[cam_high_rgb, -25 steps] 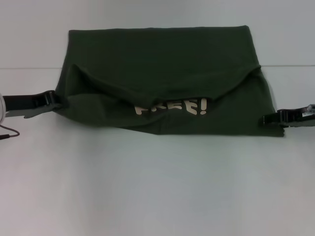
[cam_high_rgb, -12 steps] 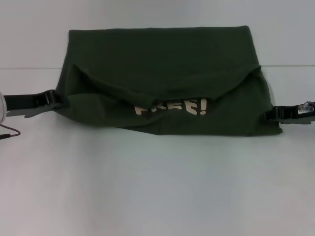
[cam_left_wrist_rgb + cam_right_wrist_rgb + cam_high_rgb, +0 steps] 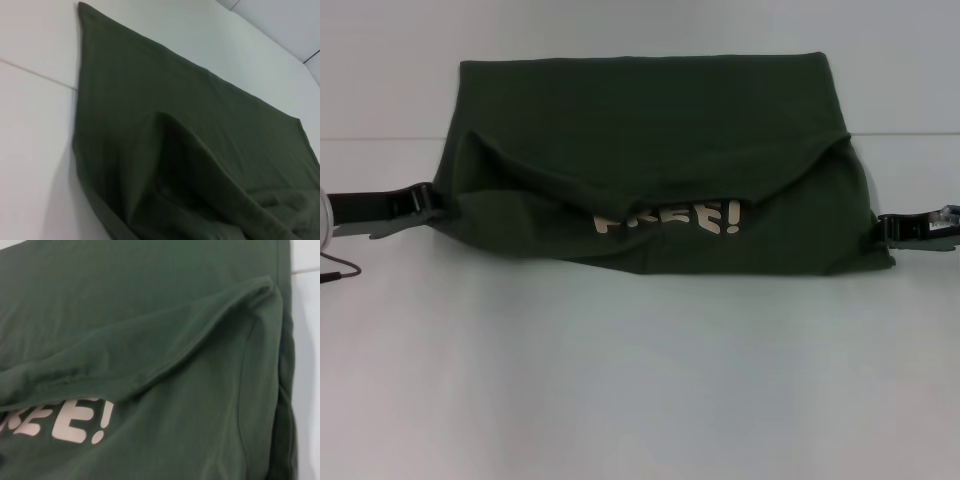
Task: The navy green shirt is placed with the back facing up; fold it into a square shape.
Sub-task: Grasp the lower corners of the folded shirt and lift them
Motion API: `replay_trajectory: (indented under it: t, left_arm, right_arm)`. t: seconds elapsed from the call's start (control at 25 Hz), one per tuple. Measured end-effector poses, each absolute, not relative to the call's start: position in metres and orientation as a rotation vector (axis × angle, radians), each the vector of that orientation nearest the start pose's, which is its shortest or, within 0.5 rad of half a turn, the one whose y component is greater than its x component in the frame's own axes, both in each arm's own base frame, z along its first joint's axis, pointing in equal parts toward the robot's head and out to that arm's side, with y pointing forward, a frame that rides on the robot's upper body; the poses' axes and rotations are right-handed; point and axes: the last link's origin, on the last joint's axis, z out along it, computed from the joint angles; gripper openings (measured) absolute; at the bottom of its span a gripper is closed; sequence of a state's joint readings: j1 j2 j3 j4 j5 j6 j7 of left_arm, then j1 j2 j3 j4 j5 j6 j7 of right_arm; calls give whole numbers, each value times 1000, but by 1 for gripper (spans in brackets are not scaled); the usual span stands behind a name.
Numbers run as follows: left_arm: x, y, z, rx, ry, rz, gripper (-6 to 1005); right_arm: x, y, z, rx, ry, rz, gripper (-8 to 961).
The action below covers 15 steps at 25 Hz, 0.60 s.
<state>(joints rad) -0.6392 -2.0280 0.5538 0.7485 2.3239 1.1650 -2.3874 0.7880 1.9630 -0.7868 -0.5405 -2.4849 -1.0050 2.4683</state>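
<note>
On the white table [image 3: 640,380] the navy green shirt [image 3: 650,130] is judged soft, light and floppy. It is best taken at its side edges; the left gripper [image 3: 432,203] there is shut on the cloth, but whether the right gripper [image 3: 888,232] is shut cannot be told.

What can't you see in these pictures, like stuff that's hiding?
- Tops of the first letters on the navy green shirt: the head view shows "FREE!" only in part; a sagging fold covers the rest.
- Left gripper and right gripper: in the head view their tips meet the shirt's side edges, so the jaw tips are hard to make out.
- Neither wrist view shows that arm's own jaws, only cloth and table.
</note>
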Motion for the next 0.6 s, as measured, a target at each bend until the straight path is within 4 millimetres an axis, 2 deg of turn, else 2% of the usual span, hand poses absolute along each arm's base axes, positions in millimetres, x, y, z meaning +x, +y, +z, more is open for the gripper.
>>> replay_trajectory:
  t: [0.04, 0.28, 0.44, 0.6]
  left_arm:
    - [-301, 401, 56, -1937, -1647, -519, 27]
    - [-301, 385, 57, -2039, -1680, -462, 26]
    - [-300, 369, 66, -2120, -1697, -419, 26]
    - [-301, 354, 73, -2178, -1716, -336, 26]
  right_arm:
    - [288, 429, 25, -2055, 1550, 113, 35]
    - [285, 417, 43, -2118, 1571, 117, 35]
    - [289, 405, 58, -2140, 1587, 116, 34]
    - [294, 389, 63, -2190, 1631, 95, 34]
